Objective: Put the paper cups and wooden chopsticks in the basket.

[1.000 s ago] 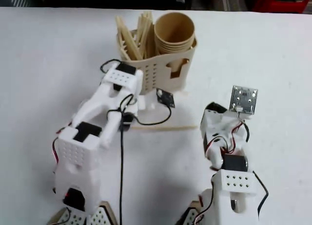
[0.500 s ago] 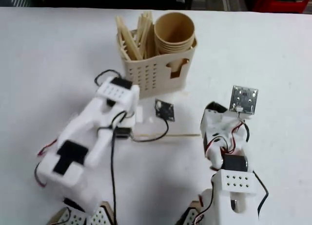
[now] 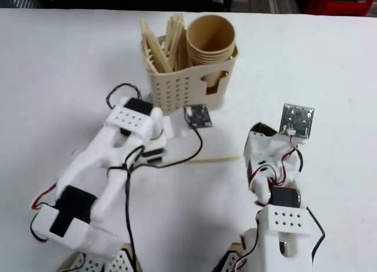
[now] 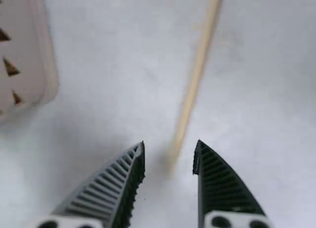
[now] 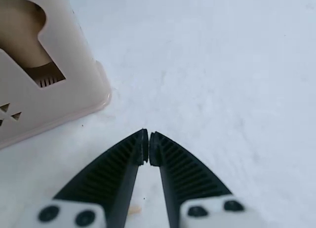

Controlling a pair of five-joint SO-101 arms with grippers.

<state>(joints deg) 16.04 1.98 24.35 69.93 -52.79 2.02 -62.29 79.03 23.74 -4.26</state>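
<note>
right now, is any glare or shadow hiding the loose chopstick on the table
High view: the light is even, with no glare on the chopstick, though a black cable crosses one end of it; the shiny plate on the right arm catches light. Left wrist view: only a soft shadow by the chopstick's near end, between the open left gripper's fingers.

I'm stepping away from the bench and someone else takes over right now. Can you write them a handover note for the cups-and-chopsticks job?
Left gripper: open, low over the table, with the end of the loose chopstick between its fingers, not clamped.
Right gripper: shut on nothing, beside the basket.
Done: the stacked paper cups and a bundle of chopsticks stand in the basket.
Left: the loose chopstick lies flat on the table between the arms. It probably just needs grasping and dropping into the basket.
</note>
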